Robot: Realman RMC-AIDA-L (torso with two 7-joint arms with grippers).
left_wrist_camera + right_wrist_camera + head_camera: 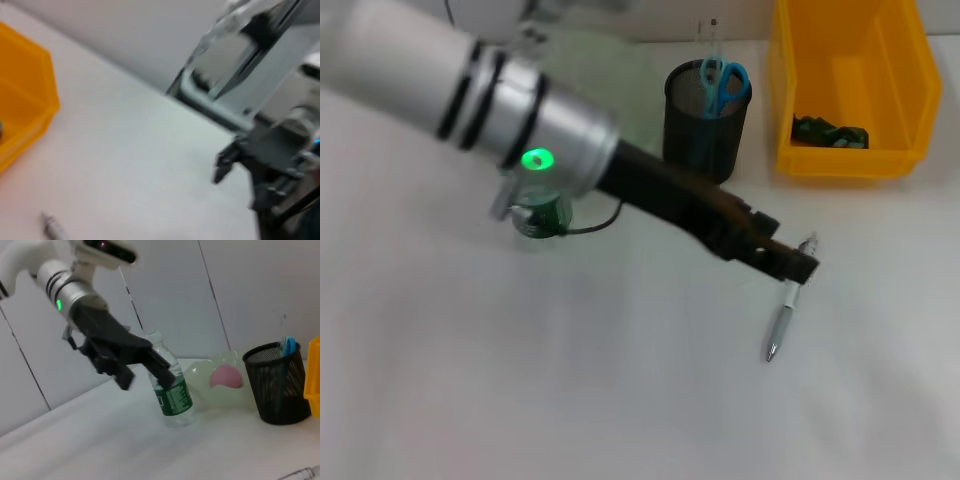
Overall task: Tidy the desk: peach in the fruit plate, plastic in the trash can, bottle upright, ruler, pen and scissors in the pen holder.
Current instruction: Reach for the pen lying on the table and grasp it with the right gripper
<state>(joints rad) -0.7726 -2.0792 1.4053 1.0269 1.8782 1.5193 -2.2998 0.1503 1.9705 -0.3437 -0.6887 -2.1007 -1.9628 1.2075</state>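
Observation:
The pen lies on the white desk, and my left gripper hovers over its upper end, open, with nothing held. From the right wrist view the left gripper shows its fingers spread in front of the bottle. That bottle stands upright with a green label, mostly hidden behind my left arm. The peach rests in the pale green fruit plate. Blue scissors and a clear ruler stand in the black mesh pen holder. Dark green plastic lies in the yellow trash can.
My right gripper shows blurred in the left wrist view, off to the side of the desk. The left forearm spans the desk's back left and covers the fruit plate there. A wall stands behind the desk.

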